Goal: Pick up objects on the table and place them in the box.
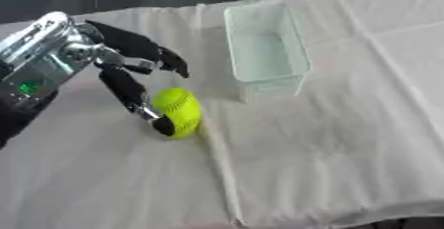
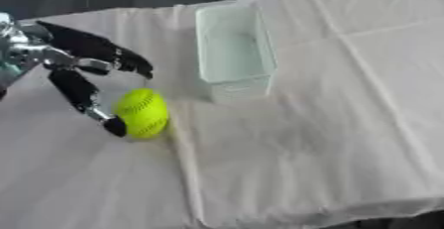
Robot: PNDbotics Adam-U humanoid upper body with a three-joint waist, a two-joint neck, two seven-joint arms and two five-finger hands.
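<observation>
From the left, the left hand reaches in with its fingers spread apart and relaxed, the thumb tip held short of the near-left side of the yellow-green ball while the other fingers arch above and behind it, nothing yet enclosed. The ball rests on the white cloth, just left of a fold ridge and near the clear box, which stands up and to its right with nothing visible inside. This looks like step 1, the grasp: next the fingers likely need to curl round the ball before lifting it rightward over the box rim; the right hand shows in neither view.
</observation>
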